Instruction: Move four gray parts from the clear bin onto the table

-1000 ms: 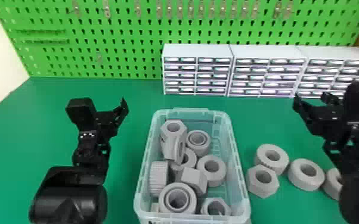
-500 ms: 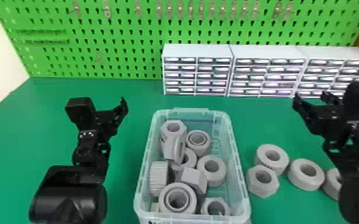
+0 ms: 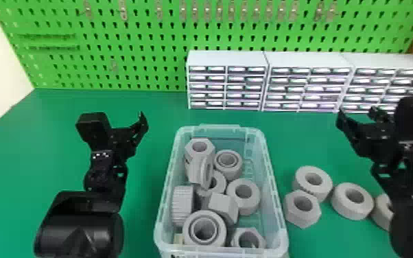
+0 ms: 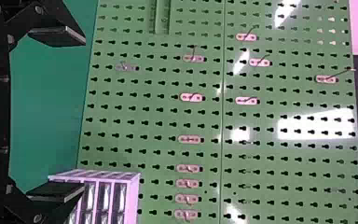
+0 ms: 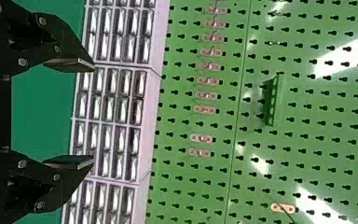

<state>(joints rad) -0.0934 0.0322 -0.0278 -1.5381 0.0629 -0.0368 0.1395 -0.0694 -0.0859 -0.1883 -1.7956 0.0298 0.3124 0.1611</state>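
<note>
Gray parts (image 3: 297, 216), four on the table (image 3: 319, 245) near the right gripper (image 5: 93, 113), suggest placing complete; it and the left gripper (image 4: 84, 114), fingers wide apart, empty, need only park.

Bin (image 3: 219, 129): clear plastic, smooth, see-through. Gray parts (image 3: 250, 205): plastic-looking, matt; one part (image 3: 182, 205) finely ribbed round side. Worktop (image 3: 144, 192): smooth, low sheen. Pegboard (image 4: 205, 119): glossy, bright white glare. Hooks (image 4: 190, 98): metal. Cabinets (image 3: 228, 58): smooth plastic-looking shells, shiny drawer fronts (image 5: 142, 44).
</note>
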